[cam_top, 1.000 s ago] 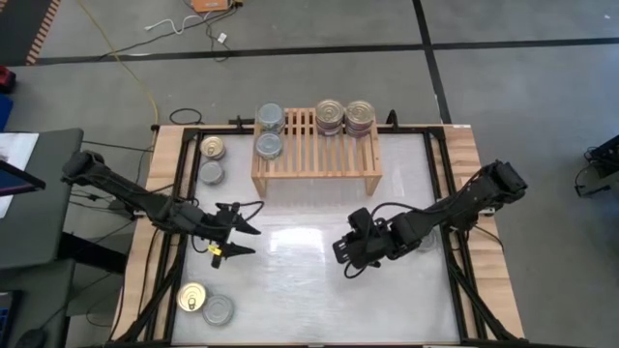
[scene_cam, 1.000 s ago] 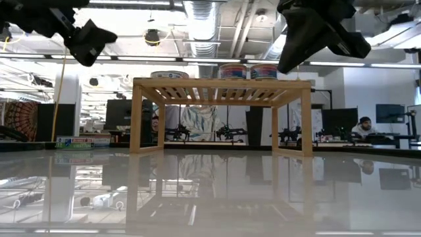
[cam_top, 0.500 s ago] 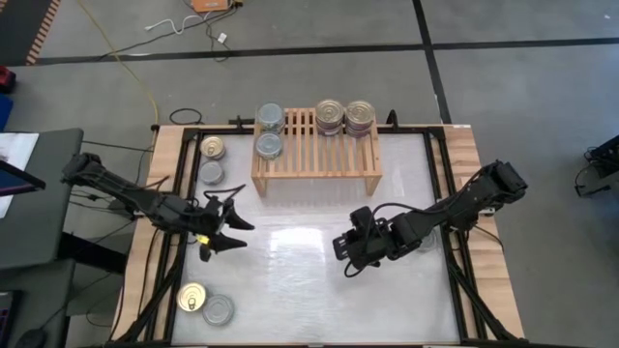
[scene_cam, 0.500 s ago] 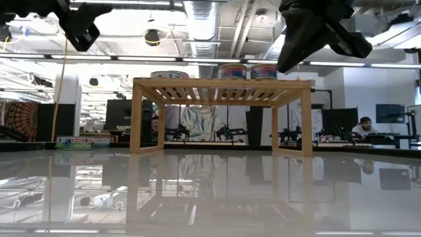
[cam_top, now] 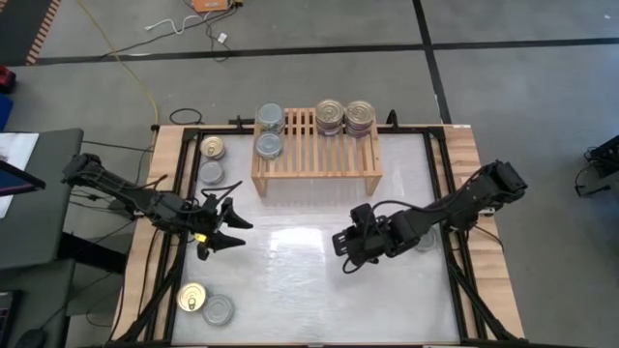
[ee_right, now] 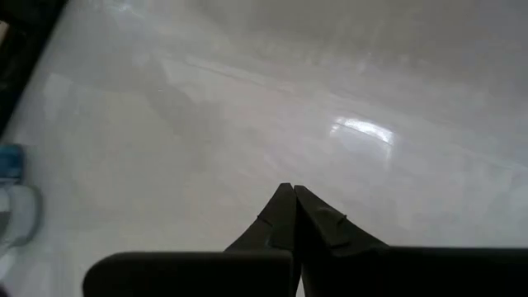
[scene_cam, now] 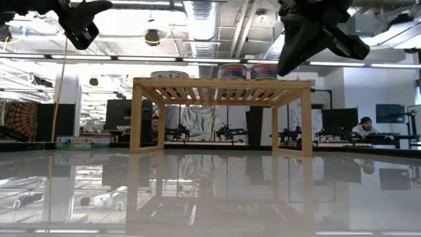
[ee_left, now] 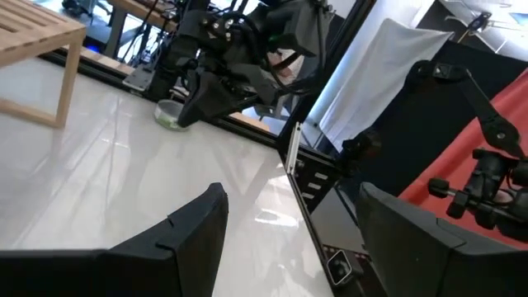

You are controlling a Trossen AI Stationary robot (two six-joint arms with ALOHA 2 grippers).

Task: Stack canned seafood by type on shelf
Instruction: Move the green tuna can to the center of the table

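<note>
White table [cam_top: 309,280]: four stacks on the shelf [cam_top: 316,159], five loose cans.

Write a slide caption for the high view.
Round tins stacked on light-wood slatted shelf; open left gripper and shut right gripper hover empty.

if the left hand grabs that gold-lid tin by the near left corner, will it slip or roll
The gold-lid tin looks flat and wide, lying lid up, so it probably won't roll or tip. Its smooth metal wall and the glossy table suggest it could slide if nudged rather than squeezed. A silver tin sits right beside it, so a push may bump that one.
</note>
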